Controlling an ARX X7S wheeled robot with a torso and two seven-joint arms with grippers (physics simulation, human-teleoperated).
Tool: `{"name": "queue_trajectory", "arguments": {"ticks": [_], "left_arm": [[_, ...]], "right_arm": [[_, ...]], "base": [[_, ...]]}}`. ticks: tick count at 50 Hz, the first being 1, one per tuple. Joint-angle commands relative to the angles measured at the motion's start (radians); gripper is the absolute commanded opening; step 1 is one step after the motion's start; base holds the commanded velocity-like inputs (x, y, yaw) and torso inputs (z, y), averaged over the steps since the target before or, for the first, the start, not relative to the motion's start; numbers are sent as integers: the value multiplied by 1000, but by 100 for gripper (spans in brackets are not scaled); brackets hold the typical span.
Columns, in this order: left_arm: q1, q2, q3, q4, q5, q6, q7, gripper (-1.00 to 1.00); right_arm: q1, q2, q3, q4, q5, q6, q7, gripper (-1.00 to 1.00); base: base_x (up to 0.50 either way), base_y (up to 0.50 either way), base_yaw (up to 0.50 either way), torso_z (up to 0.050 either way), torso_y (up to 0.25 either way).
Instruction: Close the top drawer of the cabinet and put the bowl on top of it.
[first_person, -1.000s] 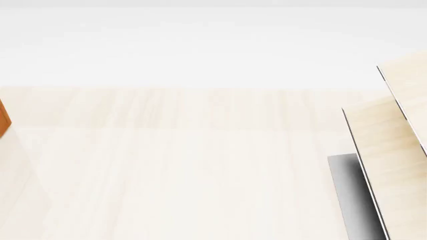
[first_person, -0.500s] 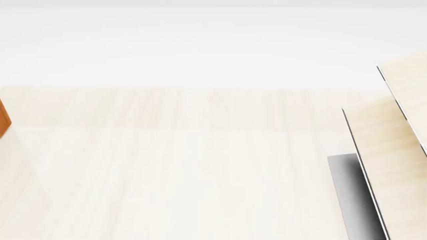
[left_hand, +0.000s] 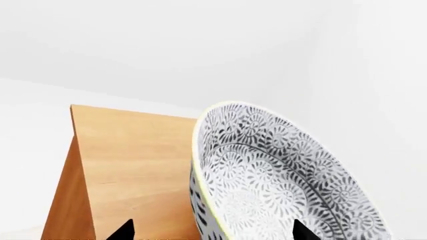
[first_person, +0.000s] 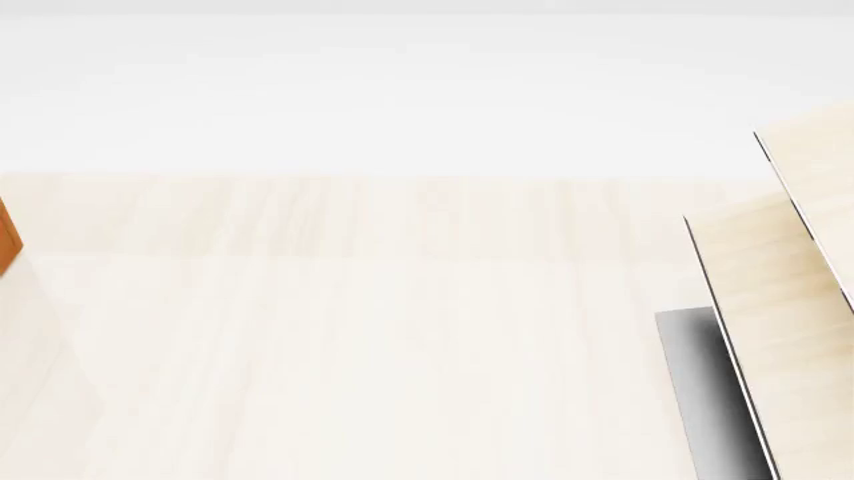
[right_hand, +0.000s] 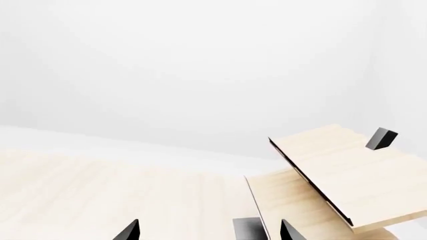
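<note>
Left wrist view: bowl (left_hand: 280, 185) tilted betw. left jaws, cabinet (left_hand: 127, 170) behind.

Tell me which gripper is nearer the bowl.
Left. The bowl sits right between the left gripper fingertips; the right gripper faces the pale rack, no bowl in view.

**Much cut off at the edges**

In the head view only a sliver of the cabinet (first_person: 7, 235) shows at the left edge; its drawers are out of sight. The bowl (left_hand: 280, 180) is cropped below in the left wrist view, and only the tips of the left gripper (left_hand: 212, 233) show. The rack (first_person: 781, 300) runs off at right.
</note>
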Motion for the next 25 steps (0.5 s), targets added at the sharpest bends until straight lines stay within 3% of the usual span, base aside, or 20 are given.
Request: {"name": "queue_trajectory", "arguments": {"ticks": [1, 14, 25], "left_arm": [[38, -12, -28, 56, -45, -26, -19, 100], [92, -51, -71, 208, -111, -75, -67, 100], [101, -51, -90, 224, -140, -87, -66, 100]], "right_arm": [[5, 2, -4, -4, 4, 5, 3, 100], [9, 2, -10, -1, 2, 5, 4, 100], [1, 7, -9, 3, 0, -8, 5, 100]], "base": [[0, 0, 0, 0, 0], [0, 0, 0, 0, 0], [0, 0, 0, 0, 0]]}}
